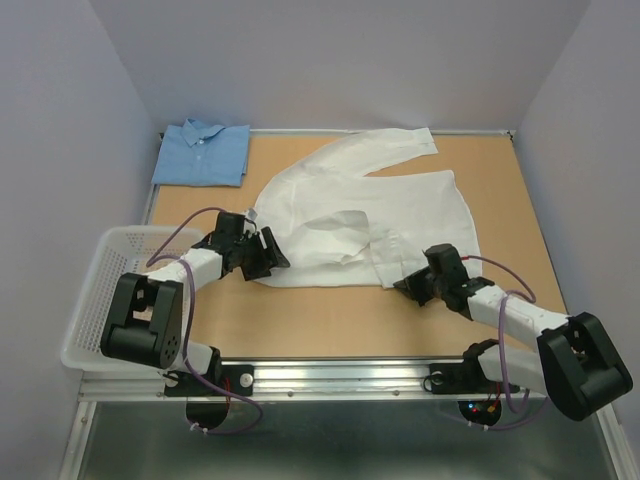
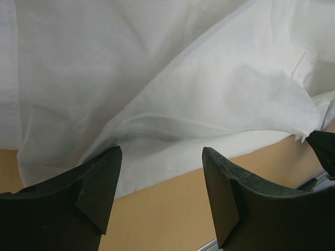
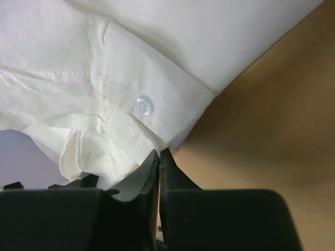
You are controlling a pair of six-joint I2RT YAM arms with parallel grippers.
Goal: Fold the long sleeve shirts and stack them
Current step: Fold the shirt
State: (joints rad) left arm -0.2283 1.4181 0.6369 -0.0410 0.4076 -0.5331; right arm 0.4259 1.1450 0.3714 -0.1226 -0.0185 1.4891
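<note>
From above, we are seeing the white shirt (image 1: 375, 205) lying spread across the middle of the table (image 1: 320, 320), one sleeve reaching toward the upper right. The blue shirt (image 1: 203, 152) is sitting folded in the upper left corner, well apart from it. Only this view is showing us both garments whole, along with the white basket (image 1: 95, 290) hanging off the table's left edge.

The left wrist camera is giving us what the overhead cannot. The left gripper (image 2: 162, 175) is standing wide open and holding nothing, its dark fingers (image 2: 99, 183) reaching in over the white shirt's lower hem, with bare wood showing between them. Cloth is filling the upper part of that frame in loose folds.

The right wrist camera is showing us the right gripper (image 3: 159, 157) with its jaws pressed together on the edge of a cuff (image 3: 167, 78) of the white shirt, beside a clear button (image 3: 144, 104). Bunched fabric is hanging at the left of that frame and hiding part of the table; we cannot tell how much cloth is sitting inside the pinch.

We are counting two shirts, two grippers, one basket and one button in view.
</note>
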